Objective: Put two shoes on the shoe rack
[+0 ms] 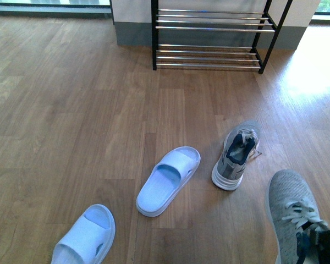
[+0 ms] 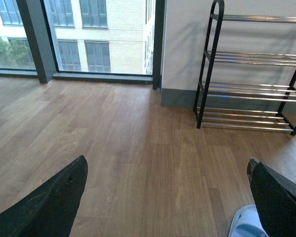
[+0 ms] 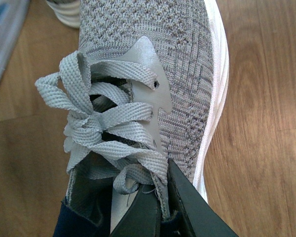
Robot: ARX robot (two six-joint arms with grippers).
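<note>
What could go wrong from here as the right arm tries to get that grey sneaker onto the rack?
1. The fingers of the right gripper pinch only the soft knit edge of the near grey sneaker beside its laces, so it may sag or slip on lifting.
2. Those loose laces could snag a shoe rack bar.
3. The other grey sneaker lies between it and the rack; a low carry might knock it.
</note>
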